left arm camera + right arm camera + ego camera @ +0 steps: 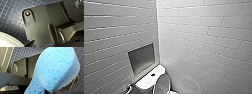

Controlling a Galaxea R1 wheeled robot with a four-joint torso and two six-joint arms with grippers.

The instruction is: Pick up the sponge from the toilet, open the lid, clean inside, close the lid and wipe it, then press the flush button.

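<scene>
Sponge [56,69] clamped in right tool [53,91], above tiled floor [22,52].

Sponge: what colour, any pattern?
The sponge is light blue with darker blue speckles; shows best in the right wrist view.

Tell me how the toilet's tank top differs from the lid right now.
The tank top lies flat; the lid stands raised in front of it. The tank top is a rounded rectangle; the lid is oval. The tank top carries a small dark button; the lid's facing side is plain and greyish. Both are white and glossy.
</scene>
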